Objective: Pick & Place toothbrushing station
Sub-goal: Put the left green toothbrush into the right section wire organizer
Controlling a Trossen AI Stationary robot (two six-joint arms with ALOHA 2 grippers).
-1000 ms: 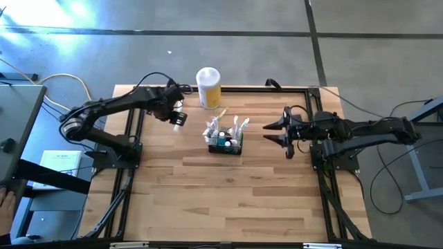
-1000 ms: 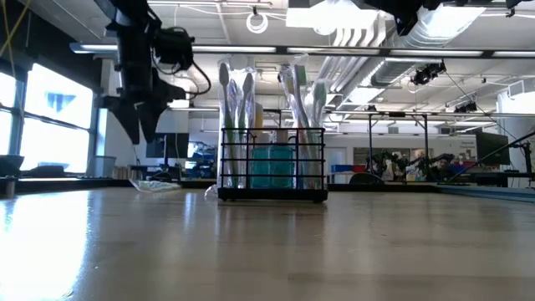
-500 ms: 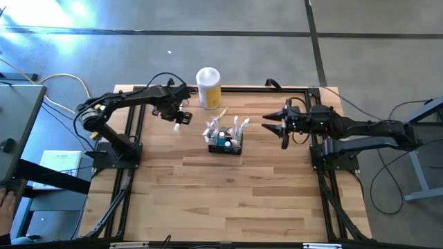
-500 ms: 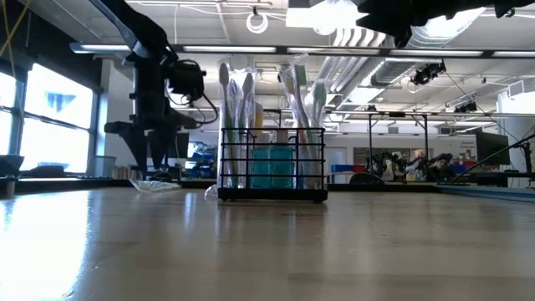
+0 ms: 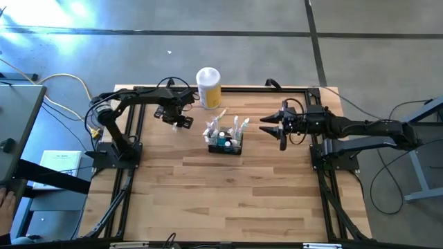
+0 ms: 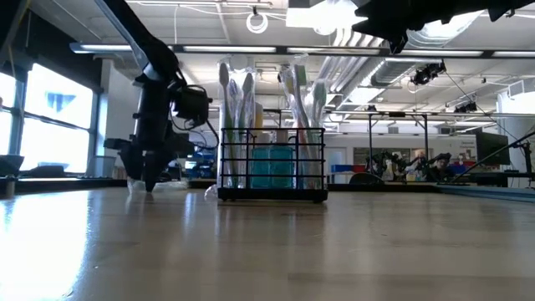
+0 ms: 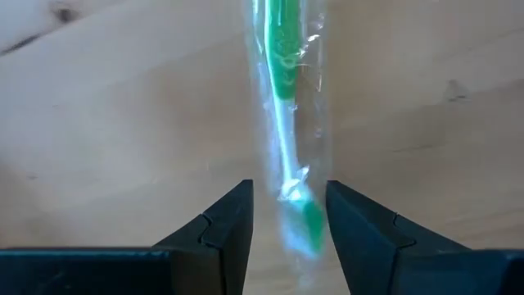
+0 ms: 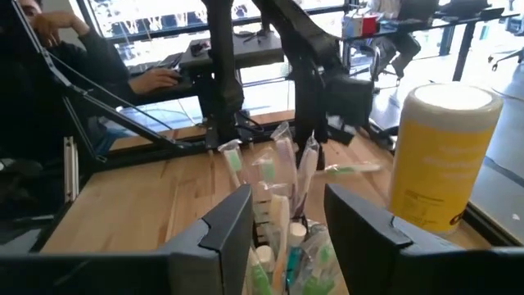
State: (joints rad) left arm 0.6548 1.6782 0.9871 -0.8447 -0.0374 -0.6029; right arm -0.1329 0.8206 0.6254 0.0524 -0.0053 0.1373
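Note:
The toothbrushing station, a small black wire-mesh basket (image 5: 225, 142) holding wrapped toothbrushes and a teal bottle, stands on its base mid-table; it also shows in the low view (image 6: 272, 171) and the right wrist view (image 8: 282, 238). A green toothbrush in a clear wrapper (image 7: 286, 123) lies flat on the wood left of the basket. My left gripper (image 5: 181, 122) is down at the table over it, open, one finger on each side (image 7: 286, 192). My right gripper (image 5: 265, 128) is open and empty, well above the table, right of the basket. My left gripper comes from above, pointing down, with its fingers (image 7: 233, 221) across the wrapped toothbrush near one green end (image 7: 307, 225). The toothbrush lies flat on the table. I cannot tell whether the fingers touch the wrapper.
A tall yellow-and-white canister (image 5: 208, 86) stands at the far edge behind the basket and shows in the right wrist view (image 8: 442, 156). A black frame (image 5: 277, 90) borders the table. Bare wood lies toward the near edge (image 5: 221, 200). A person (image 8: 49, 37) sits beyond the table.
My left gripper has gone down to the table surface and a little toward the basket, ending over the wrapped toothbrush. My right gripper has moved slightly toward the table's left, toward the basket, staying high. The basket has kept still.

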